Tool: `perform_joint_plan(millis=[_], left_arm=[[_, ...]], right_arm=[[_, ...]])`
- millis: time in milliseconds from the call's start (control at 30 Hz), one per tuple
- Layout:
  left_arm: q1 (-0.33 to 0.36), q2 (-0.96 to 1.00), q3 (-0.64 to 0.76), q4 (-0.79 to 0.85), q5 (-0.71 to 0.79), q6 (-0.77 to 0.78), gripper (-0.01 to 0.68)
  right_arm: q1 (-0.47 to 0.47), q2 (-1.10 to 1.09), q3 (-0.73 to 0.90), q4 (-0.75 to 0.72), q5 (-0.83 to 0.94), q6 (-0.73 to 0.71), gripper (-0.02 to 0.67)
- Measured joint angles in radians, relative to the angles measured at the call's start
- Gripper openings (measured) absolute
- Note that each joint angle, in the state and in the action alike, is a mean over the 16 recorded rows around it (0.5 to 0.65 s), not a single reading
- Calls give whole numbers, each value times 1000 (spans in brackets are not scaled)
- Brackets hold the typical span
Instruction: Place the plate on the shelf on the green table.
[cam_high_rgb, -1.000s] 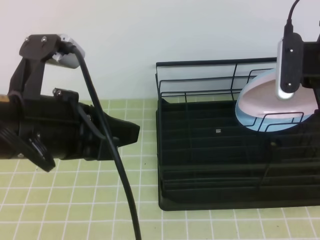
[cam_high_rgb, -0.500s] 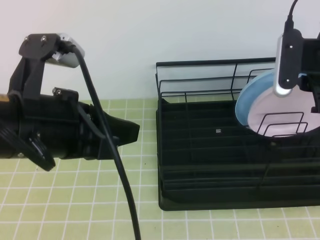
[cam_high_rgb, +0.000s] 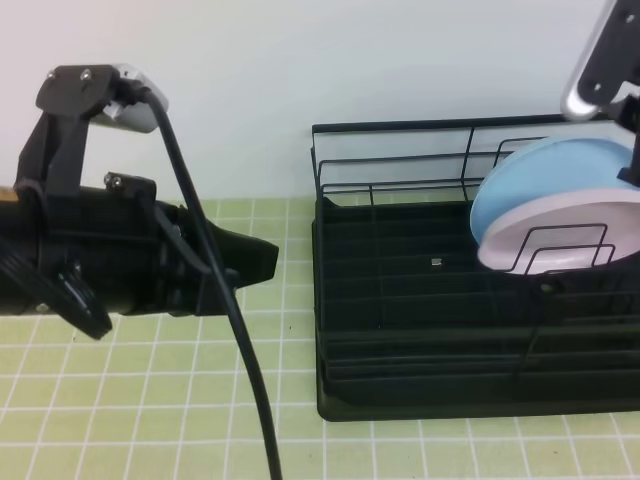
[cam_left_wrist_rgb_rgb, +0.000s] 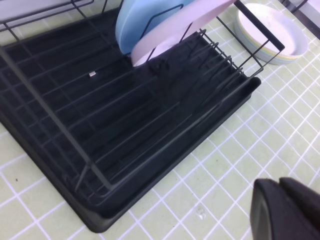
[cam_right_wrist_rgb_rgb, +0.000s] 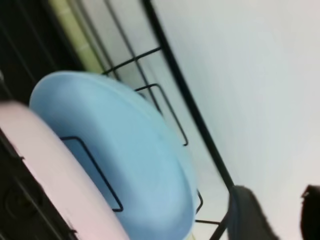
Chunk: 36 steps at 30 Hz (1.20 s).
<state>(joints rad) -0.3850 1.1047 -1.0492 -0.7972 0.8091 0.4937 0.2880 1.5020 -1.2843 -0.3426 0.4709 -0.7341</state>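
Lifted off toward one o'clock, the right gripper (cam_right_wrist_rgb_rgb: 272, 212) now hangs with jaws parted and empty above the plate (cam_high_rgb: 560, 235), which stands on edge in the shelf (cam_high_rgb: 420, 330) dividers at seven o'clock below it, tipped forward away from the blue plate (cam_high_rgb: 545, 175).

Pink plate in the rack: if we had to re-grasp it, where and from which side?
Grip the pink plate by its upper rim, coming from above. It stands on edge in the black rack, tipped forward away from the blue plate; a wire divider crosses its face.
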Motion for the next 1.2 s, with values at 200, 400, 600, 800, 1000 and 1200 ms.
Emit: perform_joint_plan(millis=[200, 400, 600, 800, 1000, 1200], left_arm=[[0, 0, 0, 0, -9, 0, -1], [0, 0, 0, 1, -22, -1, -1], [0, 0, 0, 1, -35, -1, -1], [0, 0, 0, 1, -40, -1, -1], [0, 0, 0, 1, -39, -1, -1], [0, 0, 0, 2, -43, -1, -2]], right_arm=[[0, -37, -1, 47, 93, -13, 77], [0, -58, -12, 193, 249, -162, 2], [0, -37, -24, 329, 364, -310, 0], [0, 36, -33, 352, 380, -346, -2], [0, 122, -33, 223, 311, -271, -2], [-1, 171, -33, 91, 228, -167, -2]])
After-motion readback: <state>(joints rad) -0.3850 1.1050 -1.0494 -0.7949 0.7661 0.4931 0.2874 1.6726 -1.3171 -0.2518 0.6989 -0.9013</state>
